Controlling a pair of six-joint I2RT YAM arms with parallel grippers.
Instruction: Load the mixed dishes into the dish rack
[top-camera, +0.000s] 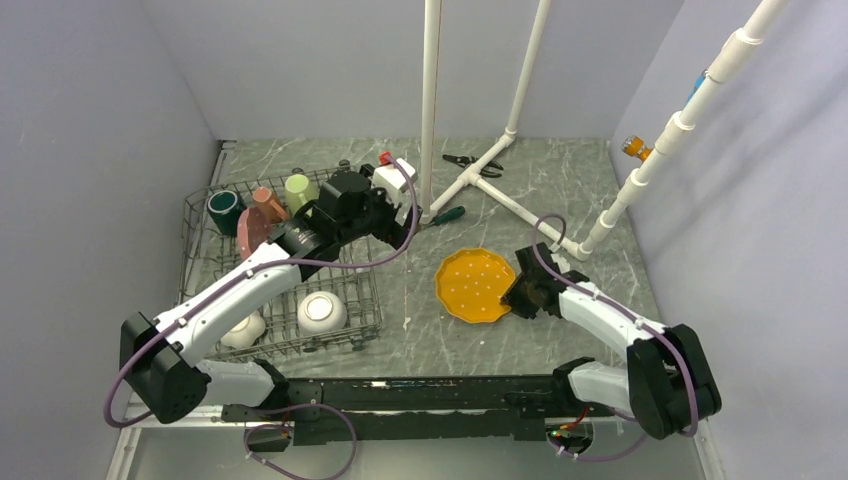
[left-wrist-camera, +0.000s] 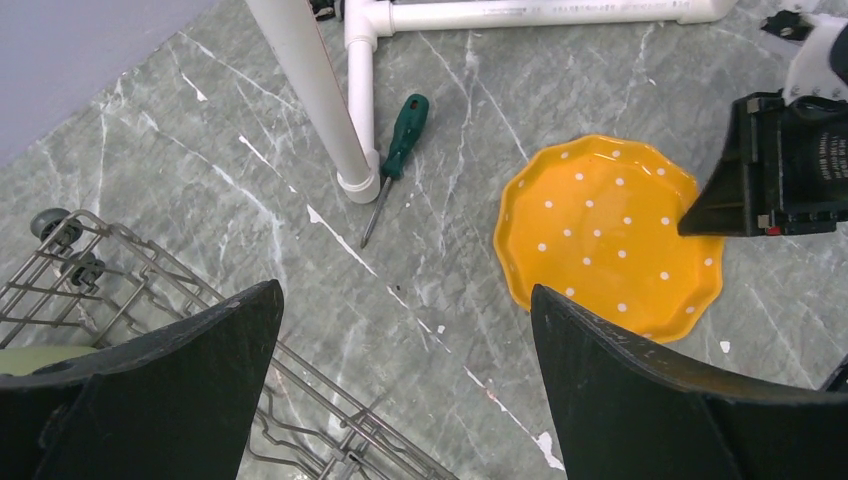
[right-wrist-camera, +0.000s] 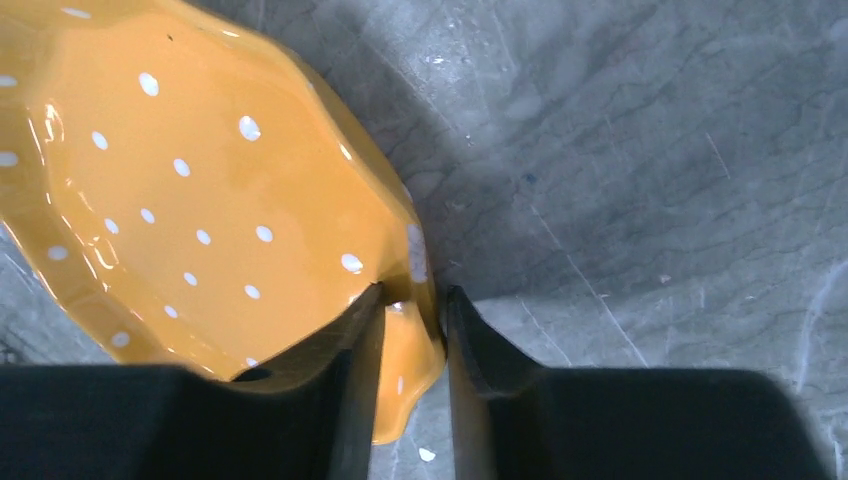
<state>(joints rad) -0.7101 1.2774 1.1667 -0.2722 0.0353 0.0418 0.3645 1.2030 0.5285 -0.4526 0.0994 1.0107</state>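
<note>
The right fingers (right-wrist-camera: 340, 400) pinch the plate (right-wrist-camera: 200, 180) rim.
The rim sits between them at lower centre; the left fingers (left-wrist-camera: 150, 400) gape wide above the tabletop (left-wrist-camera: 450, 100).

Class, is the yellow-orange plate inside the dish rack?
No; the yellow-orange plate lies on the table, apart from the dish rack.

The yellow-orange dotted plate (top-camera: 472, 285) lies right of the wire dish rack (top-camera: 352, 287) holding mugs (top-camera: 300, 188) and bowls (top-camera: 321, 312).
</note>
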